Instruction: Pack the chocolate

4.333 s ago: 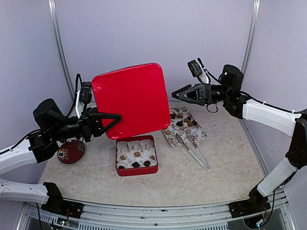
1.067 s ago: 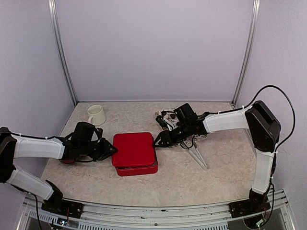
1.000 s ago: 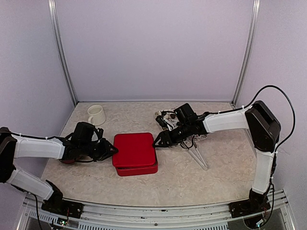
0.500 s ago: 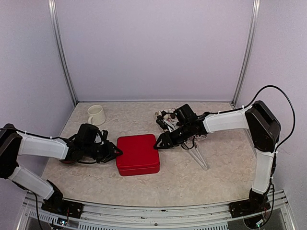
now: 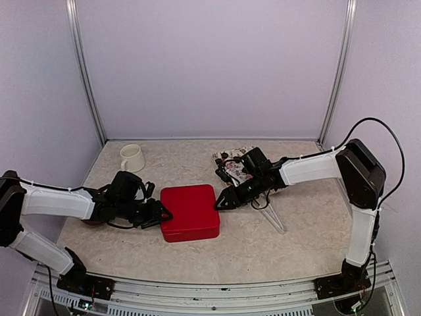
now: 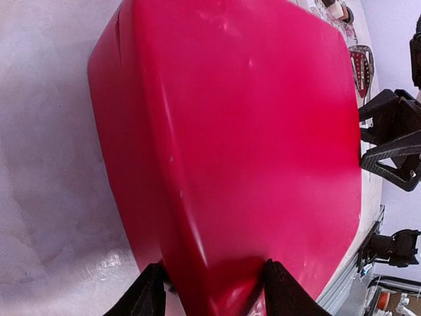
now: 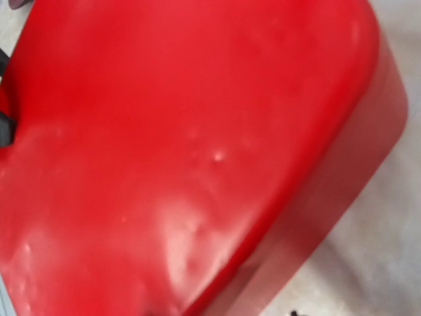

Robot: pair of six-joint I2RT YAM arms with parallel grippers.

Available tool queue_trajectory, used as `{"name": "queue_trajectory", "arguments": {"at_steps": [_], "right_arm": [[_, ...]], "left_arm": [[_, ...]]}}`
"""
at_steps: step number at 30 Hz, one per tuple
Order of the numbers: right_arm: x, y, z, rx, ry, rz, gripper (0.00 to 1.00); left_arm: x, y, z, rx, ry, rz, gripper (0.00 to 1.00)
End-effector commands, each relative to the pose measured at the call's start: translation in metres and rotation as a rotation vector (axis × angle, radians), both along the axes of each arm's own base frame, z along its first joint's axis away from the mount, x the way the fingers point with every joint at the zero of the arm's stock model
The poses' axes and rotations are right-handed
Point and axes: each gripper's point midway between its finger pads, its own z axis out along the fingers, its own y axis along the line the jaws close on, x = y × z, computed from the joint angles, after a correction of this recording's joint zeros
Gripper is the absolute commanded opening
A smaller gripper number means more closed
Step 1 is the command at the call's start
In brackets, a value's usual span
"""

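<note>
The left gripper straddles the left edge of the red tin, fingers parted around its lid. The right gripper meets the tin's right edge; its state can't be told. Leftover chocolate lies beyond, on the patterned tray.

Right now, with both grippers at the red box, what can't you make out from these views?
- Box contents: the red lid covers everything in all three views.
- Right gripper: the right wrist view hardly shows its fingers; in the top view too small to judge.
- Left gripper: all but its fingertips is cut off by the left wrist view's bottom edge.
- Chocolate left on the tray: partly hidden by the right arm, too small to count.
</note>
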Motion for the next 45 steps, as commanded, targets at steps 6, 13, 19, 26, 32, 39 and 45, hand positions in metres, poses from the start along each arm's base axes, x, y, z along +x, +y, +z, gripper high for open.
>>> {"name": "queue_trajectory", "arguments": {"at_steps": [6,13,19,26,32,39,45], "right_arm": [[-0.031,-0.017,-0.032,-0.098,0.052,0.046,0.50],[-0.027,-0.018,-0.040,-0.132,0.037,0.040,0.50],[-0.025,-0.007,-0.030,-0.115,0.027,0.054,0.52],[-0.027,-0.011,-0.046,-0.152,0.036,0.061,0.52],[-0.028,-0.013,-0.050,-0.164,0.034,0.064,0.52],[-0.026,-0.011,-0.044,-0.155,0.021,0.069,0.52],[-0.024,-0.010,-0.041,-0.160,0.012,0.074,0.52]], "left_arm": [[-0.014,0.015,-0.016,0.091,0.041,0.000,0.54],[-0.020,0.034,-0.036,0.148,0.086,0.056,0.49],[-0.024,0.052,-0.042,0.200,0.104,0.085,0.40],[-0.005,0.029,0.019,0.213,-0.088,0.017,0.41],[0.016,0.026,0.098,0.301,-0.250,-0.039,0.38],[-0.008,-0.012,0.111,0.412,-0.243,-0.276,0.17],[-0.037,-0.027,0.082,0.445,-0.153,-0.365,0.08]]}}
